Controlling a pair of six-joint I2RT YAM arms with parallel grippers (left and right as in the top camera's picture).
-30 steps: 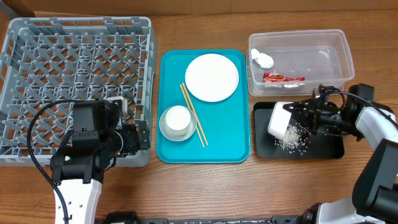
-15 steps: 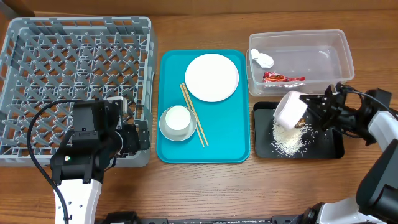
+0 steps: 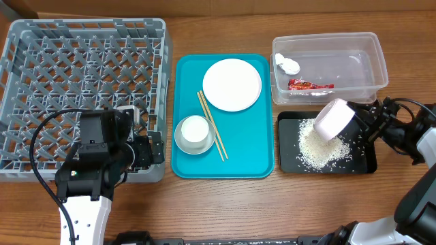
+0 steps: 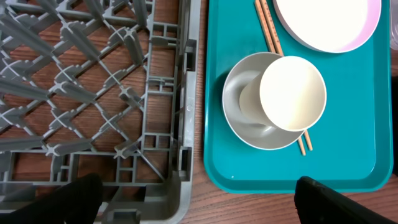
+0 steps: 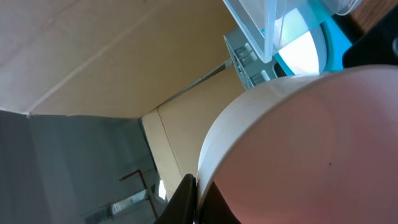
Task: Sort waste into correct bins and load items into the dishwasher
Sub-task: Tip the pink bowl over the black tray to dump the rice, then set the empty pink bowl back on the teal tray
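Wooden counter: my right tool is clamped on the small white cup, which is tilted over the black tray where rice grains lie scattered. My left tool hangs spread wide and empty at the dish rack corner beside the turquoise tray.

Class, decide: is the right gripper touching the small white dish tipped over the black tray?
Touching. The overhead view shows the right gripper clamped on the rim of the dish, holding it tilted above the tray.
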